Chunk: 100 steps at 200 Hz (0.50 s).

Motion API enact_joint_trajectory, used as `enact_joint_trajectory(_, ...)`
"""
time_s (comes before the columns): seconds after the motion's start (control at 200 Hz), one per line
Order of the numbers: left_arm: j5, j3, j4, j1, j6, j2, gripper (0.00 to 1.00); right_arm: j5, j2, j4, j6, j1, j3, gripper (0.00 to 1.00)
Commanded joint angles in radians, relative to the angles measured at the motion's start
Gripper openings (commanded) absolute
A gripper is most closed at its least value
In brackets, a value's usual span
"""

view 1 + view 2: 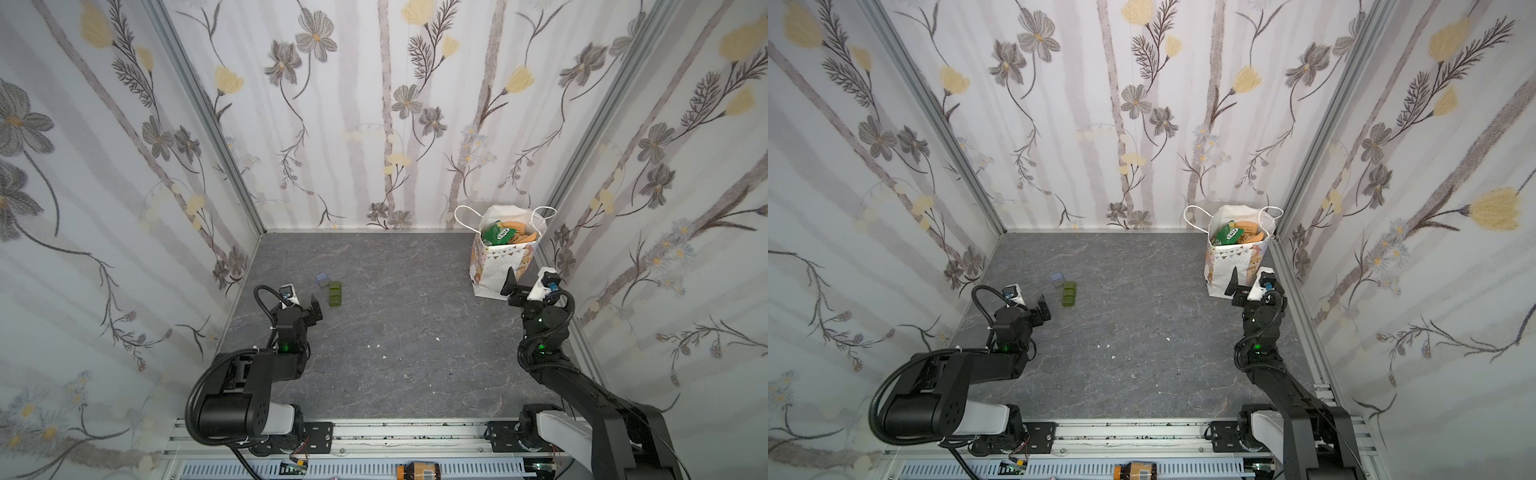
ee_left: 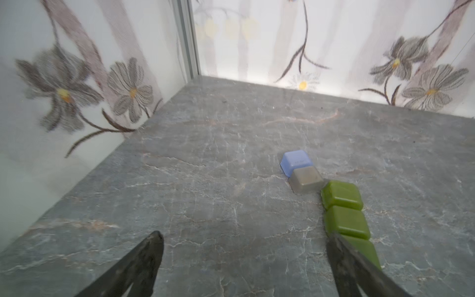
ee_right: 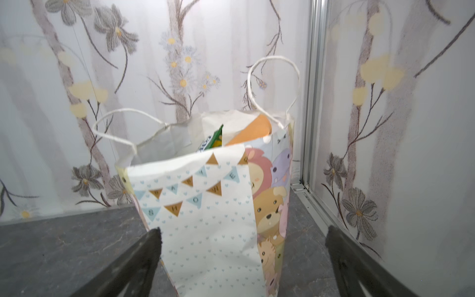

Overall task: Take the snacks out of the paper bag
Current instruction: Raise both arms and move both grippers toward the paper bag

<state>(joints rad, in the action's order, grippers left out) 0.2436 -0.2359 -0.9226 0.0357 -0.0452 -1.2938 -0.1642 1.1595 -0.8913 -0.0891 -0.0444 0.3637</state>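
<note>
Firstly, surface: dark grey, marble-veined, enclosed on three sides by floral panels.
- left arm: near left. The left jaws are spread wide over the surface and hold nothing. They sit just beside the near end of the green blocks.
- right arm: near right, reaching toward the far right corner. The right jaws are likewise spread wide and empty, just before the bag's near face. Contact with the paper cannot be told.
- paper bag: upright in the far right corner, mouth open, white cord handles raised. A dotted panel with triangle bunting faces near, and cartoon animals cover the adjoining side.
- snacks: all inside the bag. A green packet and a tan-orange pouch show at the mouth in both top views. Any others are hidden.
- green blocks, as above: three in a touching row, left of centre.
- blue block: just beyond that row, touching a greyish clear block that meets the farthest green one.
- white flecks: scattered mid-surface, well apart from everything.
</note>
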Motion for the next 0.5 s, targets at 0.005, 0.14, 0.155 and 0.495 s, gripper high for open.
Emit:
enact_joint_trajectory(0.005, 0.069, -0.069, 0.215, 0.005, -0.082, 0.22, 1.0, -0.025, -0.102, 0.403, -0.17, 0.001, 0.124, 1.0)
enact_joint_trajectory(0.14, 0.005, -0.188, 0.474, 0.005, -0.153, 0.408, 1.0, -0.014, -0.126, 0.689, -0.296, 0.015, 0.317, 1.0)
enact_joint_trajectory(0.155, -0.001, -0.204, 0.502, 0.006, -0.163, 0.424, 1.0, -0.012, -0.12, 0.721, -0.304, 0.02, 0.345, 1.0)
enact_joint_trajectory(0.495, -0.186, -0.712, 1.075, 0.18, -0.522, 0.339, 1.0, 0.29, 0.231, 1.043, -0.346, 0.216, 0.825, 0.99)
